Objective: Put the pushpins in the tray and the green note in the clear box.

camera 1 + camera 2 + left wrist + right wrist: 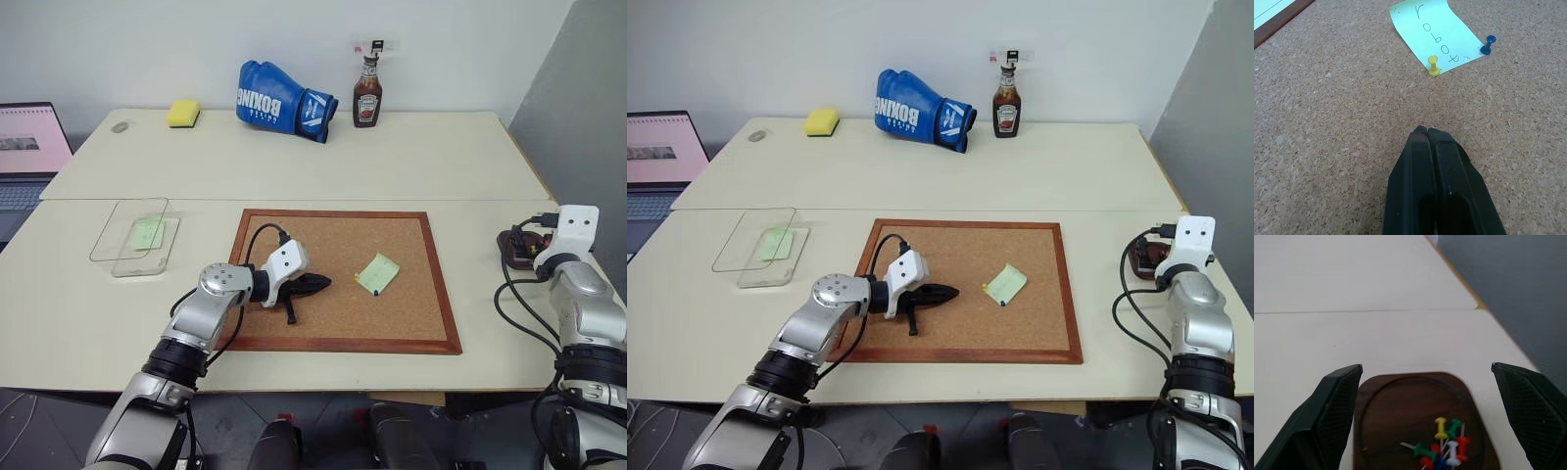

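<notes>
Pale cream worktop (294, 166) of two slabs joined by a seam, set against a white wall, with a grey wall off the right edge. At the back: yellow sponge (183, 113), blue boxing glove (284, 100), ketchup bottle (367, 94); open laptop (29, 157) at far left. Wood-framed corkboard (343, 338) lying flat near the front edge. On the cork, right of centre, the green note (378, 273), pale green and square, marked with handwriting, pinned by two pushpins (1434, 66), one yellow and one dark blue (1488, 44), both at the same edge. Left claw (312, 285) resting low over the cork just left of the note, fingers pressed together, empty. Clear box (147, 245) left of the board, open at the top, another green slip visible inside. Tray (1415, 401), dark reddish-brown with rounded corners, near the worktop's right edge, holding a small heap of yellow, green, red, white and blue pins. Right claw (1427, 401) poised above the tray, spread wide, empty.
</notes>
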`<action>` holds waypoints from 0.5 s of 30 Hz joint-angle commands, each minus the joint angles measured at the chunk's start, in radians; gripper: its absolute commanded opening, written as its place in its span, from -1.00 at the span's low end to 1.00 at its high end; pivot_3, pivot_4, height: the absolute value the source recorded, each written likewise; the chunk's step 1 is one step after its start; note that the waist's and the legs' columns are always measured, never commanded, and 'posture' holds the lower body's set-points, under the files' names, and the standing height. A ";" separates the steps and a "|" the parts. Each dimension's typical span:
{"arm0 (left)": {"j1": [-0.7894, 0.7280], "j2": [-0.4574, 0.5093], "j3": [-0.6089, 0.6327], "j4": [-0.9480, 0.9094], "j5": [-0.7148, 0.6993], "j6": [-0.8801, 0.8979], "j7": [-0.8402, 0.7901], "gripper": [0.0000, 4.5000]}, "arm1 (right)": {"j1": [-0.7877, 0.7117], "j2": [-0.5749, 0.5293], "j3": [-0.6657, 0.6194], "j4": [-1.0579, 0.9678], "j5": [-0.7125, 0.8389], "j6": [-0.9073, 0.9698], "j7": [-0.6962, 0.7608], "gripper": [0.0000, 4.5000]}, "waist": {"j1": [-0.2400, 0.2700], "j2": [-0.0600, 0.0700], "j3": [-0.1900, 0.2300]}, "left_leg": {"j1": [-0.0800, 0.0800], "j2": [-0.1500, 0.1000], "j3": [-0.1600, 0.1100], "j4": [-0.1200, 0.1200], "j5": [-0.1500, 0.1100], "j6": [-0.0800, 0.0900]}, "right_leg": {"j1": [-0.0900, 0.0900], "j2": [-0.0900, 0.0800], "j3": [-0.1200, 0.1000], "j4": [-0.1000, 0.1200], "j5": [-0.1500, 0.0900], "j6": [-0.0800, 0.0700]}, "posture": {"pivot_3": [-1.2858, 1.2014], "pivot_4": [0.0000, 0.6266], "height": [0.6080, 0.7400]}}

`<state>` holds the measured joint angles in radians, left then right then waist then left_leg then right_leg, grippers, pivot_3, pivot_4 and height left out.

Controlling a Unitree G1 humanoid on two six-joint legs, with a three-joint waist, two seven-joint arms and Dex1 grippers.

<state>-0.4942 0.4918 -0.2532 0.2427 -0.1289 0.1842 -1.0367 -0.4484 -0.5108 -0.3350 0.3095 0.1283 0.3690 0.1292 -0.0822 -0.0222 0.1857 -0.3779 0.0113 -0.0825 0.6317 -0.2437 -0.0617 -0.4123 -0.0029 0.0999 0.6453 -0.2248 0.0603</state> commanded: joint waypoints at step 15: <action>0.027 0.004 -0.025 0.023 0.041 0.015 0.010 -1.00 | 0.103 -0.187 0.254 -0.047 -0.341 -0.268 0.018 0.99 | 0.000 0.000 0.000 | 0.000 0.000 0.000 0.000 0.000 0.000 | 0.000 0.000 0.000 0.000 -0.001 -0.001 | 0.03 -0.52 1.00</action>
<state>-0.4907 0.4898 -0.2530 0.2412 -0.1288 0.1840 -1.0329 -0.3476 -0.6611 -0.1000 0.3072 -0.1488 0.1554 0.1677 -0.0825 -0.0222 0.1857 -0.3776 0.0109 -0.0823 0.6317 -0.2436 -0.0617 -0.4123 -0.0032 0.1003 0.6450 -0.2266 0.0574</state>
